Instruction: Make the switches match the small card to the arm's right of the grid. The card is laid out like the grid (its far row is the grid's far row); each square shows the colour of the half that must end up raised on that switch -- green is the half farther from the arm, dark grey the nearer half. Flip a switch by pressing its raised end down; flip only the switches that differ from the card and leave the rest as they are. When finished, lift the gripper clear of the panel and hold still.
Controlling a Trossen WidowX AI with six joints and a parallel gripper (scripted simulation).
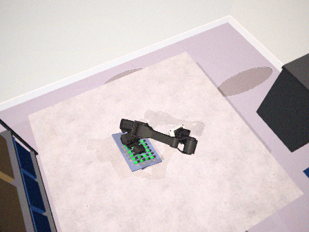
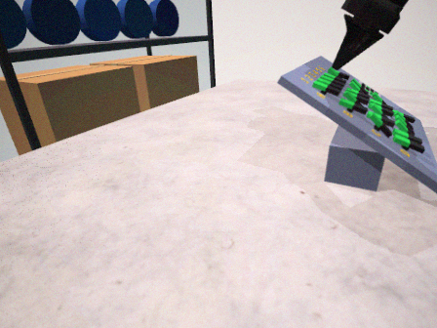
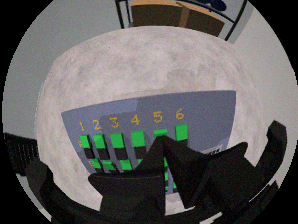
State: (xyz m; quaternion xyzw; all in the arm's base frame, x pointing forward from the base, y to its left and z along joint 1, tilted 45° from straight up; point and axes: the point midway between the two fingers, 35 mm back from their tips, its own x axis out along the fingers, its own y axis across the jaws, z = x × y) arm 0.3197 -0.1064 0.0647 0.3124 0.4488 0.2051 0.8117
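Note:
The tilted blue-grey panel [image 1: 118, 139] [image 2: 292, 80] [image 3: 212, 107] carries rows of green-and-dark-grey switches. My gripper [image 2: 335, 67] [image 3: 161, 139] is shut and empty, its tips at the far-row switch under number 5. The green half of that switch [image 2: 333, 71] [image 3: 160, 133] shows just beyond the tips; its dark half is hidden behind them. Far-row switches 4 [image 3: 137, 138] and 6 [image 3: 181, 132] stand on either side. The small card [image 3: 213, 151] is mostly hidden behind the right finger. In the top view the arm covers the fingertips and part of the panel. Most nearer-row switches are hidden in the wrist view.
A grey block [image 2: 353, 166] supports the panel. The arm's forearm [image 1: 155, 135] reaches over the table [image 1: 103, 193] from its base [image 1: 188, 146]. A shelf with cardboard boxes [image 2: 88, 112] and blue round containers [image 2: 98, 20] stands beyond the table. A dark cabinet [image 1: 290, 110] stands off to the right.

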